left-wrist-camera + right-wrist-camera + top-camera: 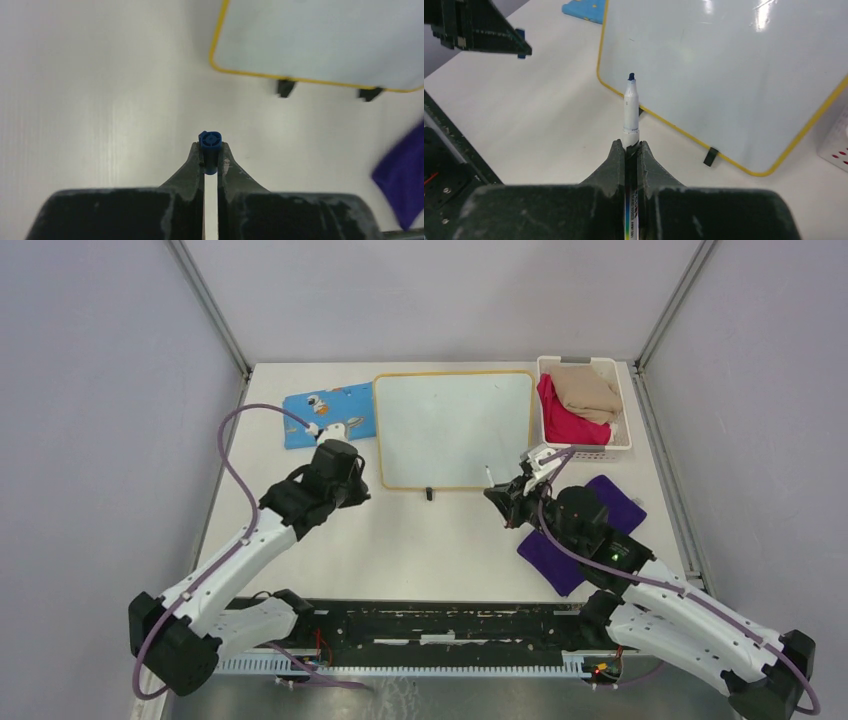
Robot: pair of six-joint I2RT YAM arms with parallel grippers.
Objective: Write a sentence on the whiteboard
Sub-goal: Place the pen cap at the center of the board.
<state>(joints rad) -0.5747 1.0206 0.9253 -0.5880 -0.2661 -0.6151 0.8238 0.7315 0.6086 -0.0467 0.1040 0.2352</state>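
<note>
The whiteboard (455, 430) lies flat at the back middle of the table, yellow-rimmed, with black clips (285, 87) on its near edge. No writing shows on it; the sentence is not to be seen. My right gripper (503, 492) is shut on an uncapped marker (631, 110), whose dark blue tip points at the board's near right edge and stays well above its surface (724, 65). My left gripper (358, 490) hovers off the board's near left corner (320, 40), shut on the marker's blue cap (210, 142).
A blue patterned cloth (325, 410) lies left of the board. A white basket (545, 420) with red and tan cloths stands at the back right. A purple cloth (620, 502) lies under my right arm.
</note>
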